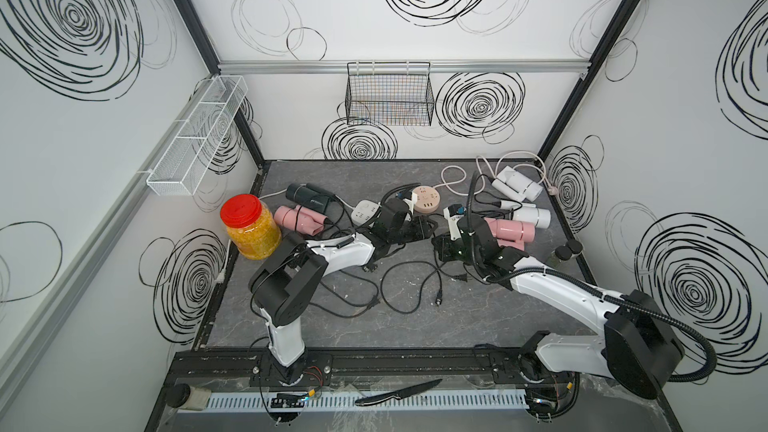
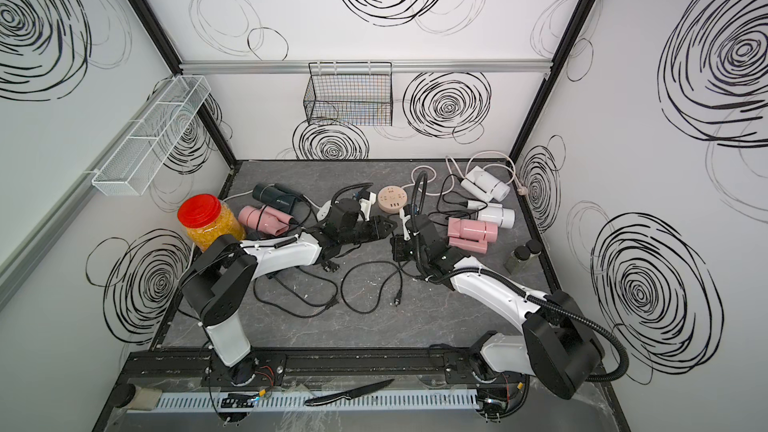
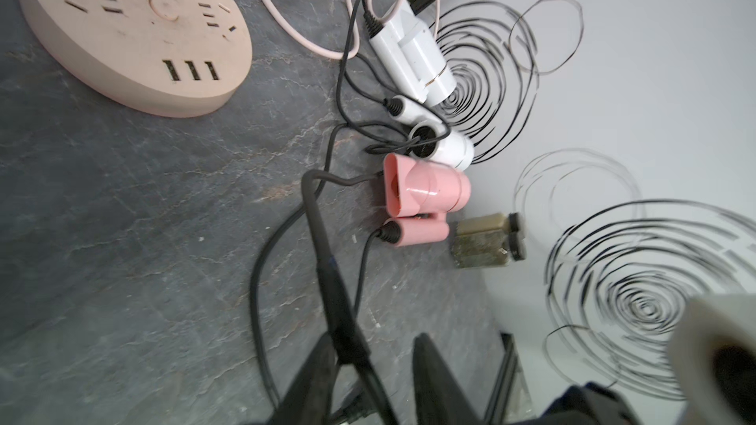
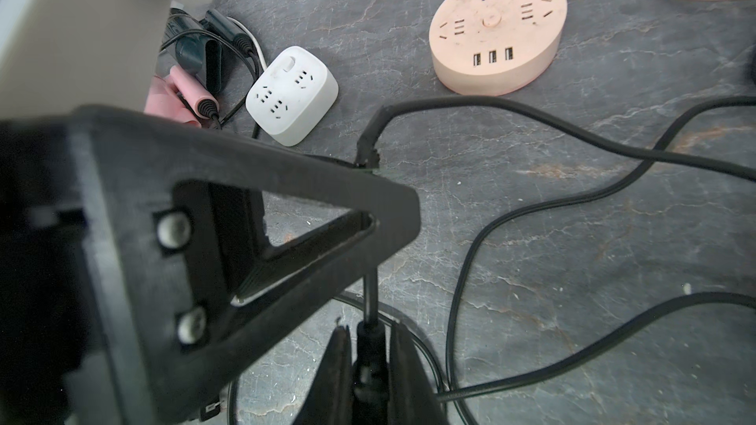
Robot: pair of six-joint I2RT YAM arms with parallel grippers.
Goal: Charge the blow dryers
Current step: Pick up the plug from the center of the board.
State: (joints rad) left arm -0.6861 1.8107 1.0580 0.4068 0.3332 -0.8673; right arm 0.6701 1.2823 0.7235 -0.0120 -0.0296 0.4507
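Note:
Five blow dryers show in a top view: a dark teal one (image 1: 309, 197) and a pink one (image 1: 297, 220) at the back left, and a pink one (image 1: 513, 231) and two white ones (image 1: 530, 216) (image 1: 517, 184) at the back right. My two grippers meet mid-table. My right gripper (image 4: 370, 327) is shut on a black plug (image 4: 370, 345). Its cord (image 4: 511, 116) runs up through my left gripper (image 3: 374, 341). There the jaws stand apart, the cord (image 3: 339, 320) resting against one finger (image 3: 315, 370). The view is blurred. I cannot tell which dryer this cord belongs to.
The white square power strip (image 1: 365, 210) and the round beige socket hub (image 1: 426, 199) lie just behind the grippers. Loose black cords (image 1: 399, 284) sprawl over the middle. A red-lidded jar (image 1: 249, 228) stands at the left, two small dark-capped jars (image 1: 565, 252) at the right, and a knife (image 1: 399, 392) lies on the front rail.

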